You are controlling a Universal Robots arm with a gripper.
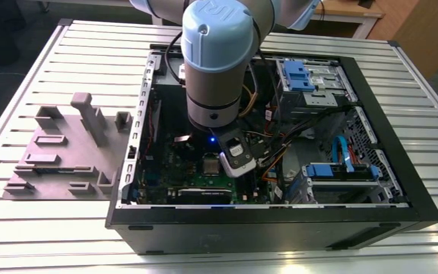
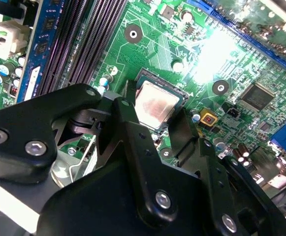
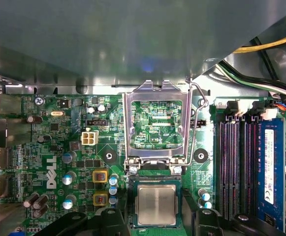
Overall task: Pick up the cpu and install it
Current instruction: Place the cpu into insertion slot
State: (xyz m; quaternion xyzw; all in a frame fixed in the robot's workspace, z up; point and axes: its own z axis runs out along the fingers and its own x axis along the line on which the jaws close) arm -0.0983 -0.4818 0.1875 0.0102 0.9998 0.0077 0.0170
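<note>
One cpu [image 3: 156,204] lying flat in its socket [image 3: 155,182], hinged metal frame [image 3: 155,123] flipped up behind it. Gripper [image 3: 156,216] low over the chip, fingers [image 2: 133,137] parted to either side, seemingly just clear of its edges. Pick-up apparently at its start. Any lift to be straight and clean.

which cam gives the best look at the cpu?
First wrist view: the cpu is seen square-on, its whole metal top visible. The second wrist view shows the cpu at a slant, with glare nearby. The exterior view shows the cpu small, from afar.
</note>
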